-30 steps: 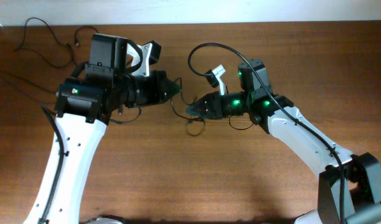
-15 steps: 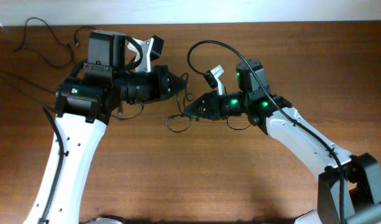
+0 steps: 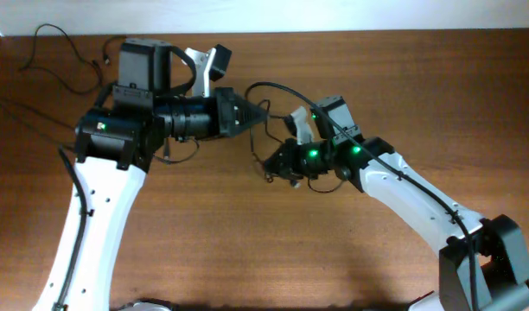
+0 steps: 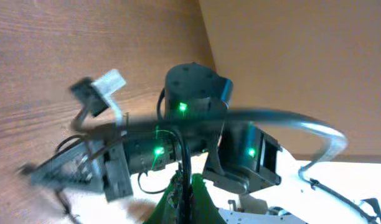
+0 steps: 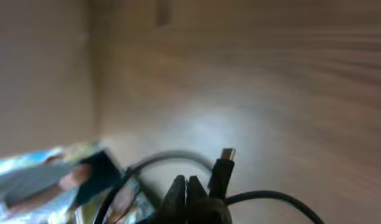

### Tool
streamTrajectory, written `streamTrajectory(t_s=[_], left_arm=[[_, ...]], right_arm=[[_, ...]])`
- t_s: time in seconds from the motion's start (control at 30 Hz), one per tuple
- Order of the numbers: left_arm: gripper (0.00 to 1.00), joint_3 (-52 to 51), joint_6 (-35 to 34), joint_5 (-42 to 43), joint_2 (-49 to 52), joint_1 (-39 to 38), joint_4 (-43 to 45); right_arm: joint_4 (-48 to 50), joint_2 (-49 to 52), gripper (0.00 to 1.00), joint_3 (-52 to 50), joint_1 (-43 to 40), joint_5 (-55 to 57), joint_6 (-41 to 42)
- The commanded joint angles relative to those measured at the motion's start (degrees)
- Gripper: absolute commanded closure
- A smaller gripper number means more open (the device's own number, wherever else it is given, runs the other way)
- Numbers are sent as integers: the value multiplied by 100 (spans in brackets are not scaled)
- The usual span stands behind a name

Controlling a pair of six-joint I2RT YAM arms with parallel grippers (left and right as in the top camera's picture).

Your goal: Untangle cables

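Observation:
In the overhead view my left gripper [image 3: 265, 115] and right gripper [image 3: 270, 163] meet at mid-table, a short way apart. A thin black cable [image 3: 267, 174] hangs at the right gripper's tip. In the left wrist view the green fingers [image 4: 197, 198] are shut on a black cord [image 4: 185, 165] that runs up toward the right arm. In the right wrist view the black jaws [image 5: 186, 182] are pressed together on a cable [image 5: 272, 198]. Its plug end [image 5: 223, 167] stands right beside them, and a blurred loop arcs behind.
More thin black cables [image 3: 71, 45] lie loose at the table's far left corner. The white wall edge [image 3: 334, 17] runs along the back. The right arm's own thick black cable [image 3: 286, 86] arches above its wrist, close to the left gripper.
The left gripper has pushed right and slightly back. The right gripper has lowered, tilted, and closed. The dangling loop seen below it has drawn up short.

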Motion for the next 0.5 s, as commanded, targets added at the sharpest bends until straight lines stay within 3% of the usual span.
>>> streamTrajectory(t_s=[0.0, 0.07, 0.13, 0.23, 0.3, 0.4, 0.47], left_arm=[[100, -4, -20, 866, -4, 494, -11], [100, -4, 98, 1137, -4, 841, -61], [100, -4, 232, 813, -4, 1073, -120], [100, -4, 225, -1038, -4, 1172, -629], [100, -4, 42, -2645, -4, 1172, -1123], [100, -4, -31, -3270, -2, 1169, -1421], [100, -4, -31, -3143, -2, 1169, -1427]], right_arm=[[-815, -74, 96, 9, -404, 1888, -61], [-1233, -74, 96, 9, -756, 2081, -221], [-1290, -76, 96, 11, -1029, 1685, -542], [-1397, -76, 96, 11, -1303, 1388, -706], [-1665, -76, 96, 13, -1482, 2002, -680], [-1976, -76, 96, 13, -1526, 2581, -317], [-1884, -76, 96, 17, -1526, 2037, -444]])
